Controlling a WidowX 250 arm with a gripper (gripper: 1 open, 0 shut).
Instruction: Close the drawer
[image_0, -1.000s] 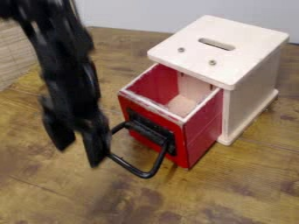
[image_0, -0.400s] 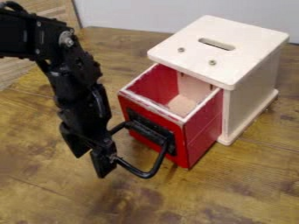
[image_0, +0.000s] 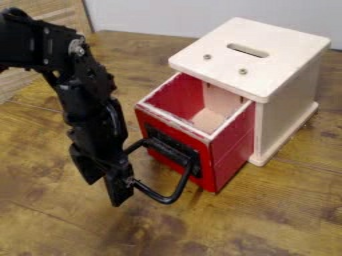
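The red drawer (image_0: 214, 135) stands pulled out of the cream-white cabinet (image_0: 274, 75), its pale wooden inside showing. Its red front panel (image_0: 171, 152) faces lower left and carries a large black loop handle (image_0: 158, 178) that lies out over the table. My black gripper (image_0: 104, 178) hangs at the end of the black arm (image_0: 67, 80), just left of the handle, fingers pointing down. One finger (image_0: 120, 185) is against the handle's left end. I cannot tell whether the jaws are open or shut.
The cabinet has a slot (image_0: 249, 48) on top. The wooden table (image_0: 267, 215) spreads around. A pale woven surface (image_0: 16, 55) lies at the far left edge behind the arm.
A second ago the arm was blurred in motion and stood further left. It has since settled with the gripper lower and closer to the handle. The drawer has not moved.
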